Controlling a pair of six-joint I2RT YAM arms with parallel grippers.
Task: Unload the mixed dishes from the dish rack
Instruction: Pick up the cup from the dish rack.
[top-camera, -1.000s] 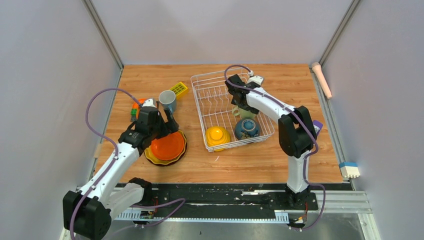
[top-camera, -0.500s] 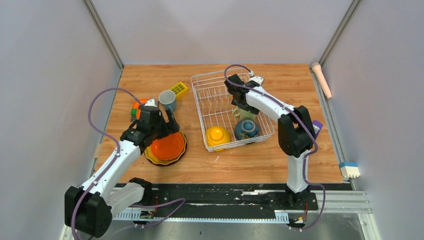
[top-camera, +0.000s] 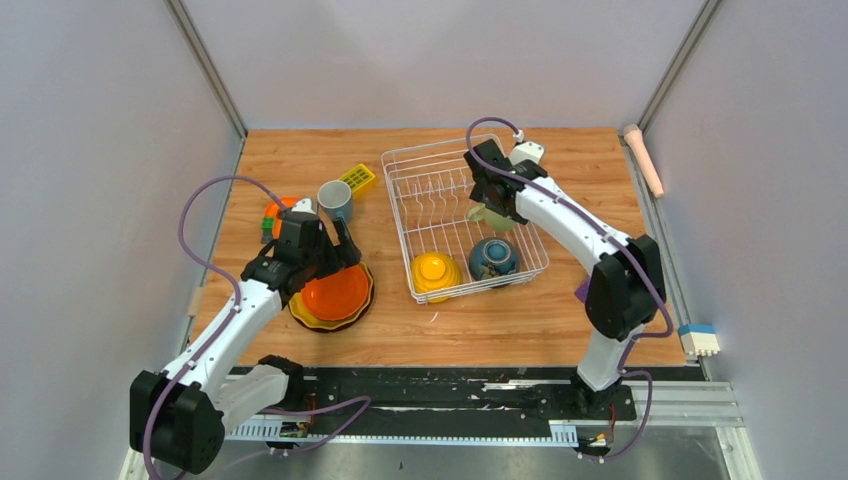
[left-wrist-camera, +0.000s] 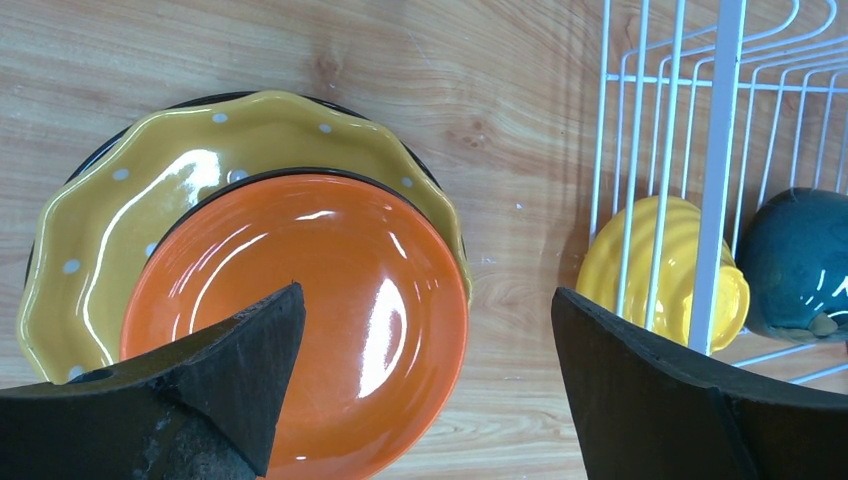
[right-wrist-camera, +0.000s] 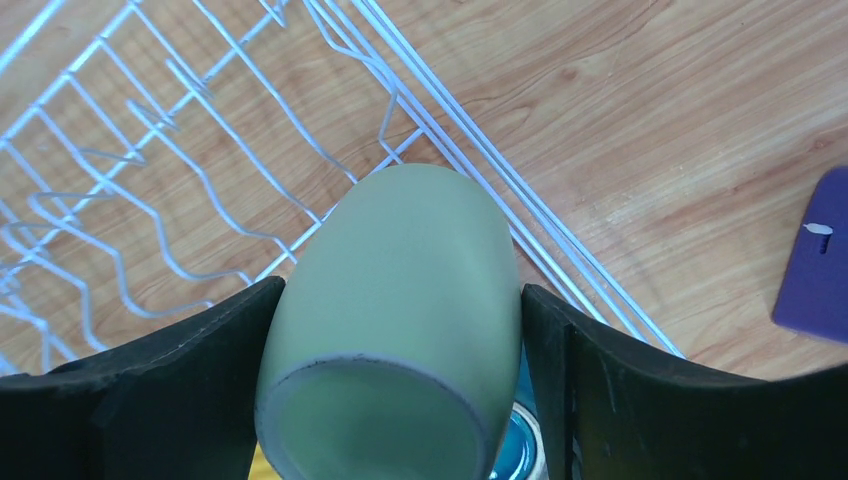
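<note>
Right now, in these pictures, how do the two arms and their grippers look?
The left arm and the right arm both have white tubular links joined by black joints. A purple cable runs along each arm in loose loops. The left gripper and the right gripper are black, each with two broad, matte, wedge-shaped fingers. I see no markings on them.
</note>
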